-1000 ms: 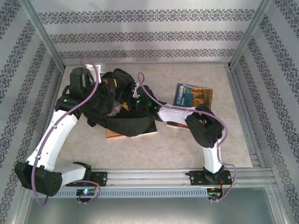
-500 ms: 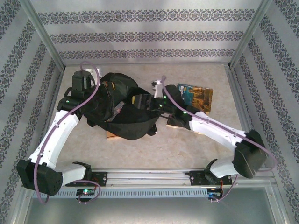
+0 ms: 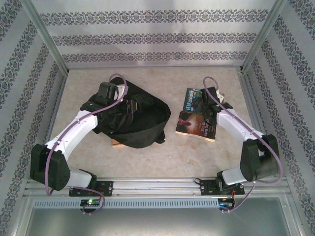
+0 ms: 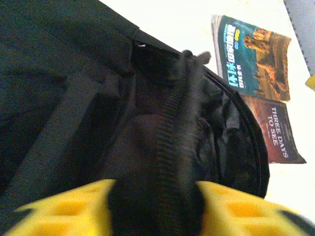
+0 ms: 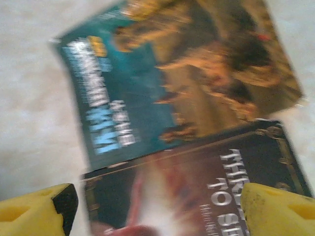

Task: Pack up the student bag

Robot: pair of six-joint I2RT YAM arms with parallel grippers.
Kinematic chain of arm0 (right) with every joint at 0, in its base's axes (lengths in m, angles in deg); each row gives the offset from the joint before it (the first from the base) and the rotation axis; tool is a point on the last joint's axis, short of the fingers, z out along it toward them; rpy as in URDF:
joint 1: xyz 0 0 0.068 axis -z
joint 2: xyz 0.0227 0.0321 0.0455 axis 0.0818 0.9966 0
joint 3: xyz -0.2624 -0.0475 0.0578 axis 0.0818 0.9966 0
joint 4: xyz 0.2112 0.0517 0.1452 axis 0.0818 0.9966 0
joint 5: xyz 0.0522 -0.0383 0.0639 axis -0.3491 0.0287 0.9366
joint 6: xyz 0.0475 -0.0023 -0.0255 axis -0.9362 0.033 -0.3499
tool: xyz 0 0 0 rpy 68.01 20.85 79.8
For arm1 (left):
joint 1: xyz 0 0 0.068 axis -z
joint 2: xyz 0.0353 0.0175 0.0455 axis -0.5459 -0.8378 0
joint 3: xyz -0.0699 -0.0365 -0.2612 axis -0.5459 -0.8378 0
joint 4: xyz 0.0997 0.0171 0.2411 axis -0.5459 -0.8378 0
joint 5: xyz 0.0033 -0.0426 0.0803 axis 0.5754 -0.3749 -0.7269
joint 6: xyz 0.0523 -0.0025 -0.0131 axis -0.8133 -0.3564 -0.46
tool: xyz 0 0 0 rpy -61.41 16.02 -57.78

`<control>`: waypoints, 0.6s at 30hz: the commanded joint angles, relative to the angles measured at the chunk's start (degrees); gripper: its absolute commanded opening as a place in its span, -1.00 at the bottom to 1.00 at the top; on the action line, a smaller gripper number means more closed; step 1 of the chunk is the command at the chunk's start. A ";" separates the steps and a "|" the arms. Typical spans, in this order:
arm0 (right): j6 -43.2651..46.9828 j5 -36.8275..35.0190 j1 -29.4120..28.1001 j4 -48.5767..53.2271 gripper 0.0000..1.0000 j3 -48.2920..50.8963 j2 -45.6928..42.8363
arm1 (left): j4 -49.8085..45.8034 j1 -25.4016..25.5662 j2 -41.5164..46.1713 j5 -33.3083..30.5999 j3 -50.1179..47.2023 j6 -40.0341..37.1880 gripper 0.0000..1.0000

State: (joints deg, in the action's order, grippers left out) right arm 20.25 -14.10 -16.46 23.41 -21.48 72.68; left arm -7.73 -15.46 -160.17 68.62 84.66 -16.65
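At the near edge, a metal rail [image 3: 157, 186] carries both arm bases. The left arm [image 3: 74, 132] reaches far and right onto the student bag [image 3: 140, 125]. The right arm [image 3: 236, 125] reaches far and left over two books.

The overhead view gives the layout. The student bag lies left of centre on the tabletop [image 3: 172, 162], a floppy black mound. Its long axis runs more left to right, with the right end slightly nearer. A thin brown edge [image 3: 117, 142], possibly a book or board, sticks out from under its near left side.

The left wrist view adds what the overhead view cannot resolve. The left gripper [image 4: 155, 209] stands with its yellow fingers [image 4: 64, 211] partly apart. A raised fold of bag fabric carrying the zipper [image 4: 177, 123] runs between them. Whether the fingers press on that fold cannot be told. The bag's mouth gapes on either side of the fold, with the books beyond it to the right.

The right wrist view, somewhat blurred, shows the right gripper [image 5: 157, 201] with its jaws wide. It holds nothing and hangs above the two books where they meet.

The dark book [image 3: 197, 125] lies right of the bag, apart from it. The teal book [image 3: 192, 98] lies just beyond the dark book, and the two edges meet.

The tabletop is pale and marbled. Metal posts [image 3: 44, 34] frame the cell. The far wall [image 3: 157, 37] and both side walls carry pale paper with dark ornamental bands.
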 commanded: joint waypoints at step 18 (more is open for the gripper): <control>-13.93 11.42 -10.89 3.53 0.71 12.26 -2.40 | -6.84 -0.09 7.67 -18.56 1.98 -5.33 1.00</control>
State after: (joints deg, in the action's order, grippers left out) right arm 11.81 -5.93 -23.96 26.43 -10.98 72.41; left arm -11.71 -15.46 -155.01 52.99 84.31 -21.44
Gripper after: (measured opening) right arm 0.855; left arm 0.998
